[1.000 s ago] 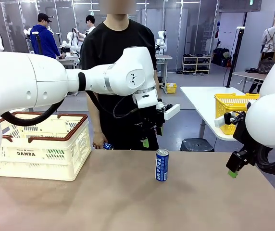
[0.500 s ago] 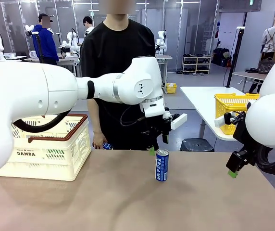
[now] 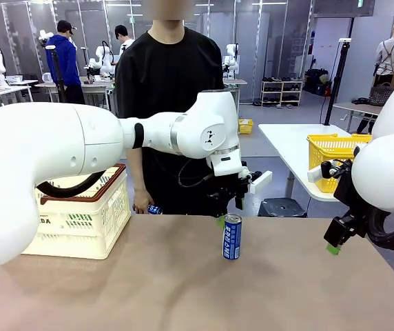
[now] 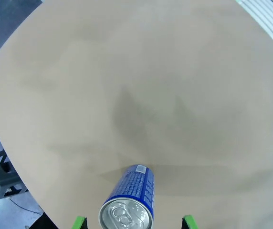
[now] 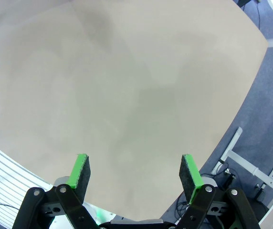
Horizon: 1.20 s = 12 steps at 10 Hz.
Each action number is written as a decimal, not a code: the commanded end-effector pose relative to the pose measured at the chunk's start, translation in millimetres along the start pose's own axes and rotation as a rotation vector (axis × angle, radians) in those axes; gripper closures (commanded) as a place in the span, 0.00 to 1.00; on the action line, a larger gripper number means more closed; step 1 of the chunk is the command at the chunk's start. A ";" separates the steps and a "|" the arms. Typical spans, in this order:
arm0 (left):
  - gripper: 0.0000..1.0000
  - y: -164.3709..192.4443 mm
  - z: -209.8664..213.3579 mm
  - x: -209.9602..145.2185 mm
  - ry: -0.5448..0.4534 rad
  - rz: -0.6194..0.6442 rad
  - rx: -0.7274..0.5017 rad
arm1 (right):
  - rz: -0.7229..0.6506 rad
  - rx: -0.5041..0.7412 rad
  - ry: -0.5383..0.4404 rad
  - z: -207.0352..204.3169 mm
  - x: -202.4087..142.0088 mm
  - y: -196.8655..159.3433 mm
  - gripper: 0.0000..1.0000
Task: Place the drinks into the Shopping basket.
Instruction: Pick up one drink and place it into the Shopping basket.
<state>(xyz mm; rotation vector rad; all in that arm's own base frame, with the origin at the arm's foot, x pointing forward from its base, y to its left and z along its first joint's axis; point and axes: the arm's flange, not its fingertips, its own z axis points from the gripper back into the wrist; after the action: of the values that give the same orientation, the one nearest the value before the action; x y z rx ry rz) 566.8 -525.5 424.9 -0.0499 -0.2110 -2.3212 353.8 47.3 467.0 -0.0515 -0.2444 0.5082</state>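
Bkgd: grey floor [image 3: 269, 183], white side table [image 3: 286, 141] w/ yellow basket [image 3: 328, 152], shelf rack [image 3: 282, 92] at rear.

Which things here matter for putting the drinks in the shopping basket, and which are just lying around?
For the job: blue can; cream shopping basket; open left gripper at the can.
Lying about: yellow basket; dark stool.

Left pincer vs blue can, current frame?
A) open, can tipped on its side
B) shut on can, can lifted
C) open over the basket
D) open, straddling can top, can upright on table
D: the left wrist view shows the left pincer open, with a gap on each side of the blue can, and the front view shows the can upright on the table.
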 end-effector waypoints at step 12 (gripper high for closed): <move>0.00 31.7 -36.9 -3.9 -0.012 0.060 -0.025 | 0.001 0.002 0.003 0.1 -0.5 0.4 0.06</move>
<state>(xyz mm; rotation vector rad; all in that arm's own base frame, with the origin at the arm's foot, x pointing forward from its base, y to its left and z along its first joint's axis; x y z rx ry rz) 580.0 -534.2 382.9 -0.0595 -0.1837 -2.2885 353.8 47.3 467.0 -0.0515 -0.2444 0.5082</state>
